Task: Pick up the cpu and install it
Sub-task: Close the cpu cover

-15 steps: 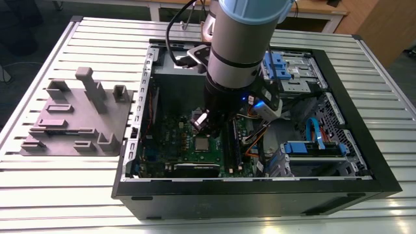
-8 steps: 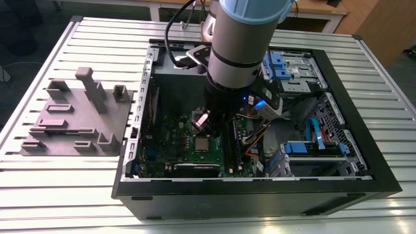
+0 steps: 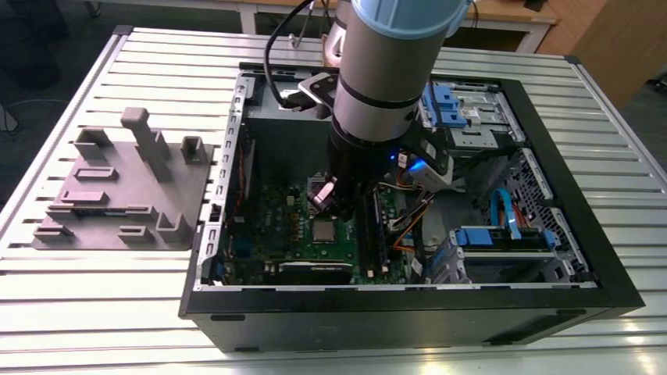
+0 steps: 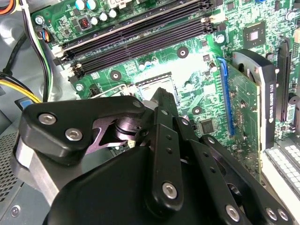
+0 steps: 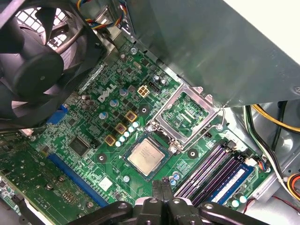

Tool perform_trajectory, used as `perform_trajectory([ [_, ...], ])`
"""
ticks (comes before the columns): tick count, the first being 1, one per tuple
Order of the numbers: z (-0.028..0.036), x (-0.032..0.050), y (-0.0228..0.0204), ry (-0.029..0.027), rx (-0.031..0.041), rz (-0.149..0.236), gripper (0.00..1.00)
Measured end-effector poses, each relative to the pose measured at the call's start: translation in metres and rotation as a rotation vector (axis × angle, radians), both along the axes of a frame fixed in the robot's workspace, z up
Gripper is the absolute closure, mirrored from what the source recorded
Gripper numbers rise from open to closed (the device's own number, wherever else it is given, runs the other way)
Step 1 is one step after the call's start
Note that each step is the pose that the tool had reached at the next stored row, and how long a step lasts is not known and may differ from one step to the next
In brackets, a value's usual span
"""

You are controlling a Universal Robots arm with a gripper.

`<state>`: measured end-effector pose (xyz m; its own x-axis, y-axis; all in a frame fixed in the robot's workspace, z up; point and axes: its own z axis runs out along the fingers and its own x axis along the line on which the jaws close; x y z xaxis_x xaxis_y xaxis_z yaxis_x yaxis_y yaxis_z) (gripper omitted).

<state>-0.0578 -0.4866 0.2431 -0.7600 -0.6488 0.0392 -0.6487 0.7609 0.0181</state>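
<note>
Slatted table point(image 3: 94, 297) carries the open PC case point(image 3: 417, 312) w/ green motherboard point(image 5: 70, 173) inside. Arm reaches down into case; jaws point(image 5: 161, 187) pressed together, holding nothing. The cpu point(image 5: 146, 156) lies flat in its socket, load frame point(image 5: 187, 112) hinged up beside it; chip sits just ahead of the jaw tips, square, no long axis. Board lettering left unread.

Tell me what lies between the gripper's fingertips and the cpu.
In the first wrist view, the gripper is shut above the cpu, which sits in its socket. Between them shows a bare strip of green motherboard.
</note>
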Motion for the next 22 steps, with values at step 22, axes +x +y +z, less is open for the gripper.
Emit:
perform_trajectory([
  [22, 0.0095, 0.0068, 0.0, 0.0009, 0.0006, 0.075, 0.9],
])
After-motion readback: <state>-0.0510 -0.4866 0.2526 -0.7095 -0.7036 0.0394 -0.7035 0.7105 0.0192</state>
